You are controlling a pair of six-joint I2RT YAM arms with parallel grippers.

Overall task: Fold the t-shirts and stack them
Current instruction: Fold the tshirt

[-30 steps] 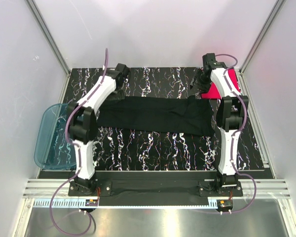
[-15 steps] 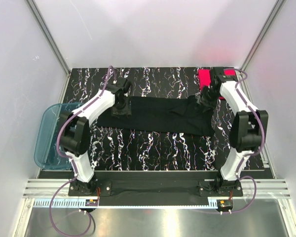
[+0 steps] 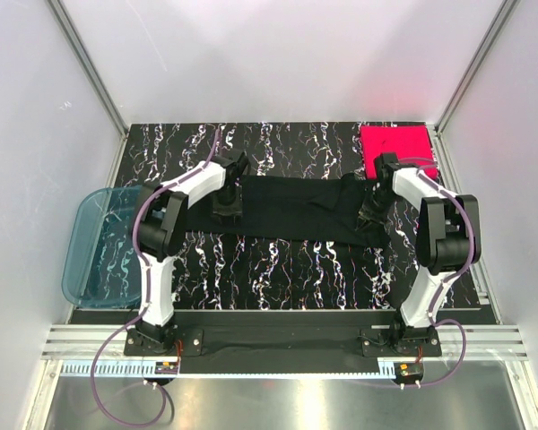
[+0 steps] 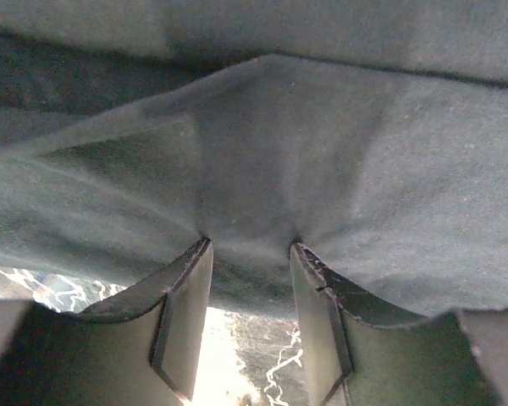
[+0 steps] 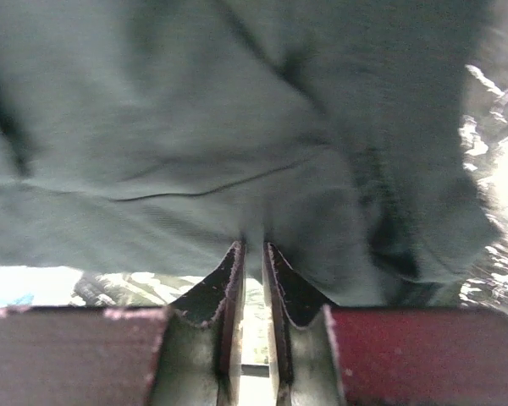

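The left hand [image 3: 226, 210] and the right hand [image 3: 369, 218] have both come toward the near side over the last second. They started at the far edge of the cloth and now sit over its middle, the left near its left end and the right near its right end.

In the left wrist view the left hand [image 4: 250, 247] is part-way closed. Its fingertips [image 4: 199, 254] stand a little apart, and the dark fabric lies flat under the gap, so it is not clamped on a fold. In the right wrist view the right hand [image 5: 254, 247] is almost fully closed, with only a thin slit between the fingers and no cloth edge caught at the tips.

The marbled black table [image 3: 278, 264] shows about as much bare surface along its far side as before.

The black t-shirt [image 3: 296, 208] lies across the middle of the table as a long band. It is as wide front to back as it was, and its far edge has not moved. I judge that the hands are being set down on the cloth to slide it nearer: no edge is being carried.

The blue tub [image 3: 94, 246] at the left edge has not moved.

The pink t-shirt [image 3: 396, 150] is a neat square in the far right corner. The right arm still covers its near left corner, so it is not fully in view, and it lies apart from the black one. It appears already folded, so what remains is to finish folding the black shirt and then stack the two.
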